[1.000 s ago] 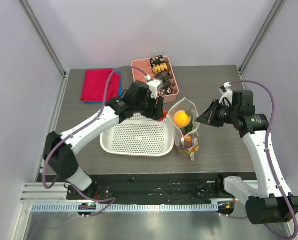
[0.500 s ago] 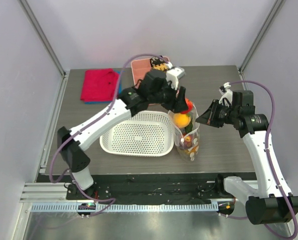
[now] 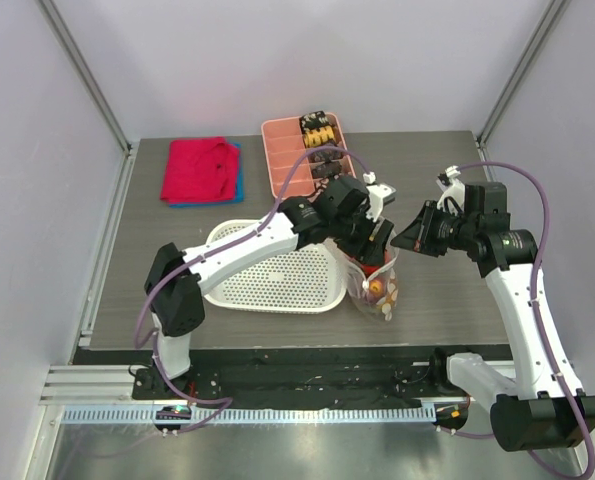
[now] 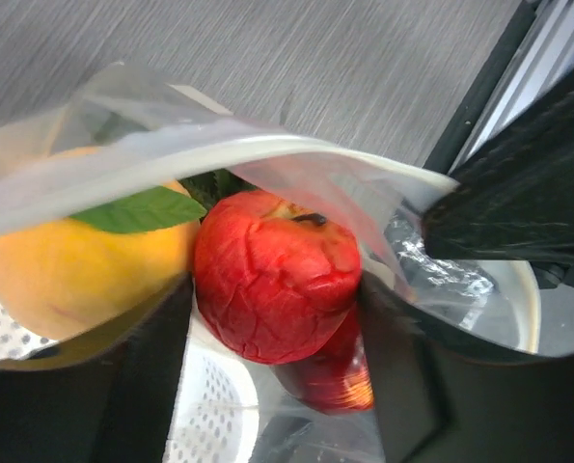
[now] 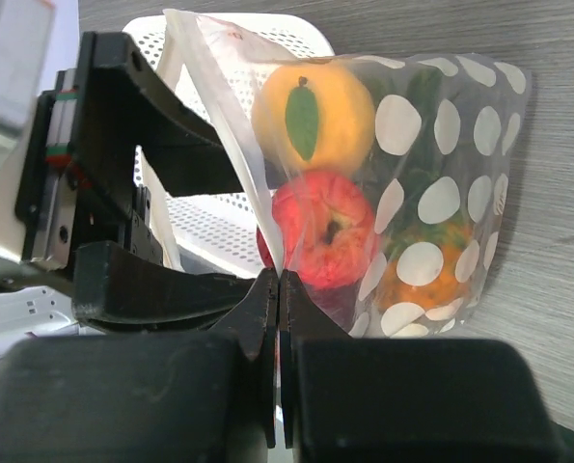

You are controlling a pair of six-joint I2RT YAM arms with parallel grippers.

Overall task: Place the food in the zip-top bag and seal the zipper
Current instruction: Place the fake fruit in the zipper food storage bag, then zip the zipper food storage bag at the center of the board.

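Observation:
The clear dotted zip-top bag [image 3: 382, 292] stands right of the white basket. My right gripper [image 3: 400, 238] is shut on its mouth edge [image 5: 280, 280] and holds it open. My left gripper [image 3: 372, 244] is down in the mouth, opening around the small bright red apple [image 4: 267, 270]. The zipper strip [image 4: 267, 145] arcs over the apple. The orange peach [image 4: 65, 260] lies beside it and the dark red apple [image 4: 330, 371] below it. Through the bag wall [image 5: 441, 193] the right wrist view shows the peach [image 5: 315, 116], the bright apple [image 5: 325, 231] and the pineapple [image 5: 422, 275].
The white perforated basket [image 3: 277, 275] lies left of the bag under my left arm. A pink tray [image 3: 289, 165] with dark and yellow snack pieces stands at the back. A red cloth [image 3: 199, 170] lies at the back left.
My left gripper has carried the bright red apple from the basket's far edge to the right and lowered it into the bag's mouth. The right arm has not moved.

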